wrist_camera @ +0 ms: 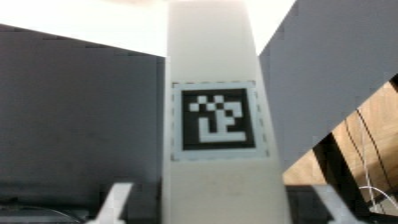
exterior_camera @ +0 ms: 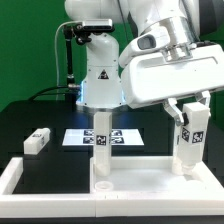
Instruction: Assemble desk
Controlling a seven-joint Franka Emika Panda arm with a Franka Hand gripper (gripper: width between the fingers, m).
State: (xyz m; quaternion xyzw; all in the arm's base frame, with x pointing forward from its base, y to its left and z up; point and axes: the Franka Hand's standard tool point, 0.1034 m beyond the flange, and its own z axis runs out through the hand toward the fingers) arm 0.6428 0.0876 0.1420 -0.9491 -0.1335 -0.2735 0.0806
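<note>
The gripper [exterior_camera: 191, 112] is closed partway around the top of the held leg [exterior_camera: 190, 143], a long white block that leans at the exterior view's right. In the wrist view the fingers [wrist_camera: 118, 203] sit on either side of this same block [wrist_camera: 217, 60]. Its face carries a square black-and-white tag [wrist_camera: 217, 120] with a blocky pattern that holds no readable words. The foot of the held leg reaches the right end of the tabletop [exterior_camera: 140, 180], though I cannot tell whether it is seated there. The tabletop is a white panel lying flat at the front of the black table [exterior_camera: 30, 120], just inside the low white rail [exterior_camera: 14, 176]. A standing leg [exterior_camera: 100, 140] is upright on the panel toward the exterior view's left and shows a similar tag. A loose leg [exterior_camera: 37, 141] lies on its side on the table, well apart to the left. Behind the standing leg lies the marker board [exterior_camera: 80, 139]. The robot base [exterior_camera: 100, 80] bears a small triangular sticker too small to read.
</note>
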